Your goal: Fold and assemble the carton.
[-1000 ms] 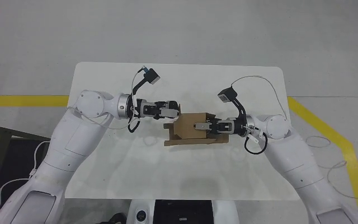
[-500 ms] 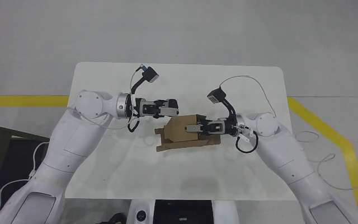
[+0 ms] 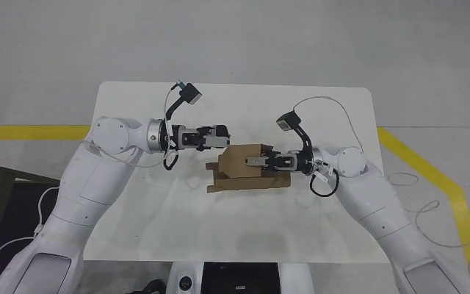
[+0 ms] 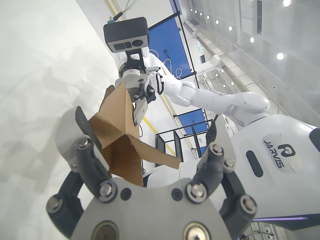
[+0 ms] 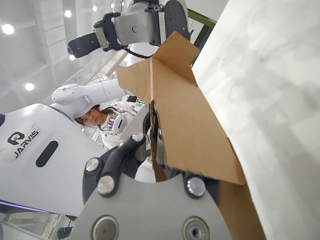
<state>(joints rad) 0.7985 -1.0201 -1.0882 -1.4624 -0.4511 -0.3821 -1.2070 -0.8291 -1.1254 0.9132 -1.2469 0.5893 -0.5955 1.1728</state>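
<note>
Your carton [image 3: 246,167] is at the middle of the table [image 3: 147,220], part-folded, with flaps sticking out at its left end. Your right gripper [image 3: 258,160] is clamped on one panel from the right. Your left gripper [image 3: 222,135] is spread wide just beside the left flaps, holding nothing.

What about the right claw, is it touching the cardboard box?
Touching. In the left wrist view, one finger of the right gripper lies flat against the carton; the right wrist view shows the cardboard running between its fingers.
</note>
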